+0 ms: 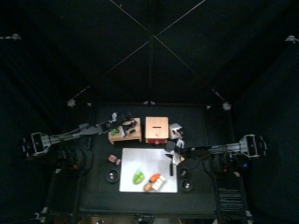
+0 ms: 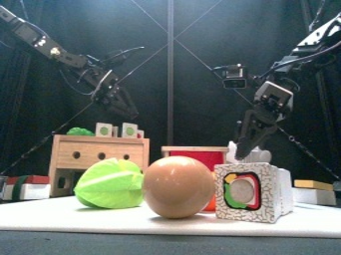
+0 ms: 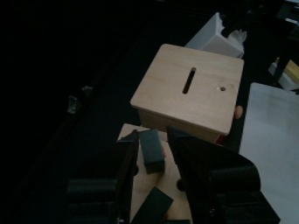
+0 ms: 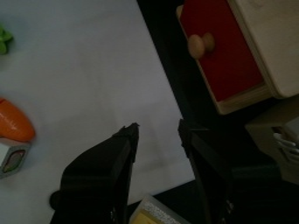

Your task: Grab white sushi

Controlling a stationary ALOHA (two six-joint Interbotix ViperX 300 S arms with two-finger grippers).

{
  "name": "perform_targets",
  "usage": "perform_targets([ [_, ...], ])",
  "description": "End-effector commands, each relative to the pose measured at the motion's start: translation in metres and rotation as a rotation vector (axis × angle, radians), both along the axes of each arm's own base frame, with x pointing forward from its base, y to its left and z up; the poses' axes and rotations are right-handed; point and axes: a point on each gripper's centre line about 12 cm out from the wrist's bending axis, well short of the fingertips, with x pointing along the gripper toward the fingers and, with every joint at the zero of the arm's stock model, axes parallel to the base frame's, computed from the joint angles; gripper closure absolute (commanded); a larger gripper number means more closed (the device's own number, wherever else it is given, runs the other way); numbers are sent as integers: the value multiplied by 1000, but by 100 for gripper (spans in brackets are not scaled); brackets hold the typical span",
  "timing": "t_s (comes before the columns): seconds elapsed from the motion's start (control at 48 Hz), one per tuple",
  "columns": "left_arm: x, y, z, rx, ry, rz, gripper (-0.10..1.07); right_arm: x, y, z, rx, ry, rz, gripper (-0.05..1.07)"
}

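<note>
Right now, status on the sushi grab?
Right gripper open, empty, over the white board's edge. Left gripper above the wooden box. Sushi untouched on the board beside the egg. Nothing blocking.

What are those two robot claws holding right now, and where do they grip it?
Nothing. The right claw hangs open over the white board; the left claw hovers empty above the wooden box.
</note>
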Motion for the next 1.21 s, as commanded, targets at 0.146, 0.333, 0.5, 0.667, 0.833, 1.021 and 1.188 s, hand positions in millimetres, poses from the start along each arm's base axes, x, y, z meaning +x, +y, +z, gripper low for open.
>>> perform_targets([
  [0.146,1,-38,23,52,-117,-116,24,14,0,26,-9,-78,2,23],
  [0.333,-2,-72,12,42,-108,-218,24,31,23,49,-13,-129,61,23],
  [0.5,-1,-100,4,52,-124,-321,24,45,53,81,-15,-151,88,23],
  [0.667,-4,-118,-8,82,-105,-400,24,50,61,93,90,-28,-72,23],
  [0.833,-10,-128,-19,96,-105,-448,24,54,66,91,189,89,-178,23],
  [1.021,-17,-130,-16,125,-130,-466,24,66,91,82,297,214,-95,22],
  [1.188,-30,-132,-17,119,-170,-463,24,89,118,70,321,285,128,22],
])
